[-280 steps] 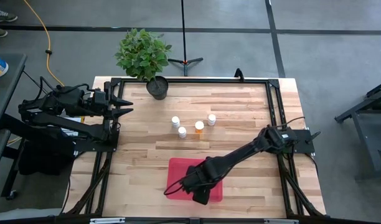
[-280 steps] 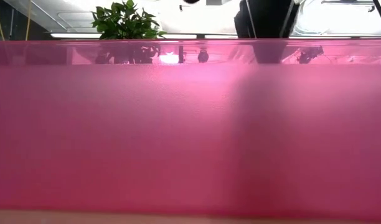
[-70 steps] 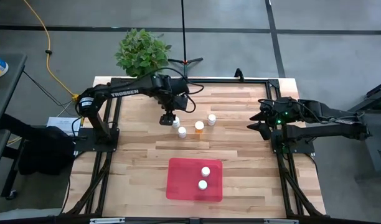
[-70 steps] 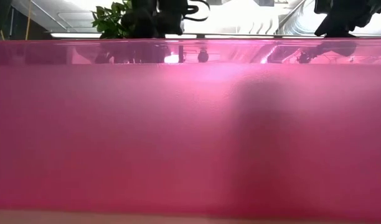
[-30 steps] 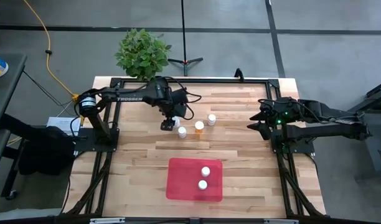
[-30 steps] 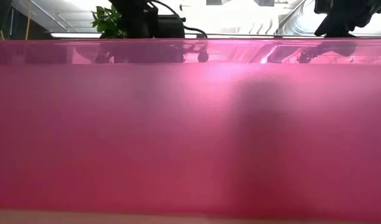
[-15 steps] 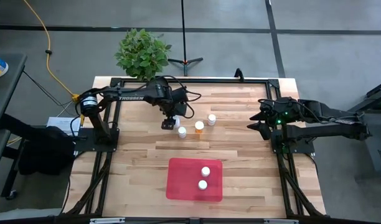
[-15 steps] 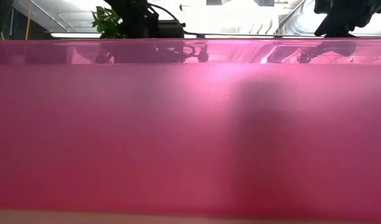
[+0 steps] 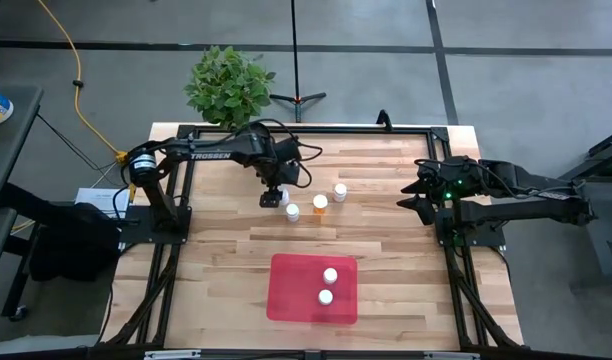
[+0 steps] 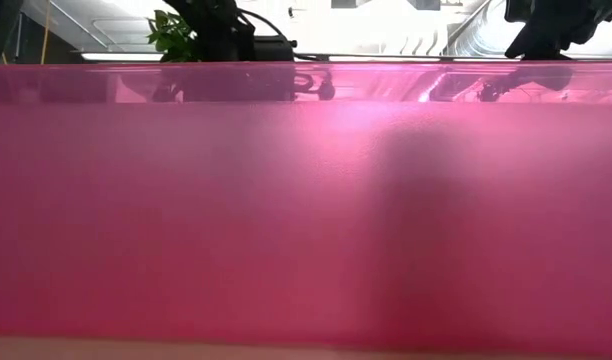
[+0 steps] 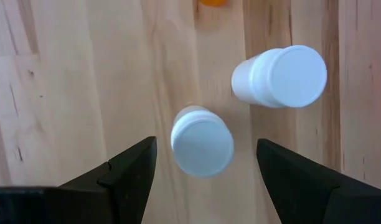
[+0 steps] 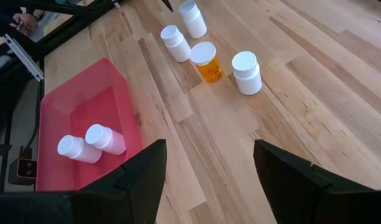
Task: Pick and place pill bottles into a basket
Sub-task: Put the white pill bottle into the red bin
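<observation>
1 arm (image 9: 201, 152) reads "TROSSEN".

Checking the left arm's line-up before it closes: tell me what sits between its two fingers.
In the left wrist view, one white pill bottle stands between the open fingers of the left gripper, untouched, bare wood either side.

Even, bright, diffuse illumination from overhead; the pale wooden desk (image 9: 386, 215) shows no glare and only short, soft shadows beside the small white-capped pill bottles (image 12: 247, 72). The table-height view is almost wholly filled by a blurred, translucent pink-red wall of the shallow red rectangular tray (image 10: 306, 220), far out of focus, with a darker vertical shade right of centre; above it, ceiling lights are overexposed. In the left wrist view the nearest white pill bottle cap (image 11: 202, 145) is slightly soft.
</observation>
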Available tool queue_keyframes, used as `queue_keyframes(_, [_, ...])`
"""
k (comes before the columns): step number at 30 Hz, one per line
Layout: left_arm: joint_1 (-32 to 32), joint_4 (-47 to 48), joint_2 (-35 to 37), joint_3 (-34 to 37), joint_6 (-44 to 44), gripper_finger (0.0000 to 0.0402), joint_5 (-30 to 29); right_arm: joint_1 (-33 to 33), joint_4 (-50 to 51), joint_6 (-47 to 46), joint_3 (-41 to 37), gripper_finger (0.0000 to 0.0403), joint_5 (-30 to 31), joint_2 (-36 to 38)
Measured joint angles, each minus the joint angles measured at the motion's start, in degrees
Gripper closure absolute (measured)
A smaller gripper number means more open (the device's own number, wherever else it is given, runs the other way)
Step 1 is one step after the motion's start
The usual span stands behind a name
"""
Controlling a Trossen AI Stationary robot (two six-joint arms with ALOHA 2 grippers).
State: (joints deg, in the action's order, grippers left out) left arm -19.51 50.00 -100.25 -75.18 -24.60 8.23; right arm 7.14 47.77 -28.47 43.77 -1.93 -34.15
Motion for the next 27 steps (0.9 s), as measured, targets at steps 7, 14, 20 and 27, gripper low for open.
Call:
queue_keyframes(7, [0.02, -1.05, 0.0, 0.57, 0.54, 0.0092, 0.0, -0.01, 0.02, 0.02, 0.0, 0.0171, 0.0, -0.01])
queue_keyframes(14, [0.0, -2.2, -0.02, 3.02, 1.97, 0.0092, -0.05, -0.02, 0.02, 0.21, 0.0, 0.0171, 0.0, 0.0])
queue_keyframes(20, [0.02, -3.37, -0.02, 3.08, 2.48, 0.0094, -0.15, -0.02, 0.02, 0.23, 0.0, 0.0171, 0.0, 0.0])
queue_keyframes(27, [0.0, -3.76, -0.02, 3.08, 3.02, 0.0126, 0.31, -0.02, 0.02, 0.24, 0.0, 0.0171, 0.0, -0.01])
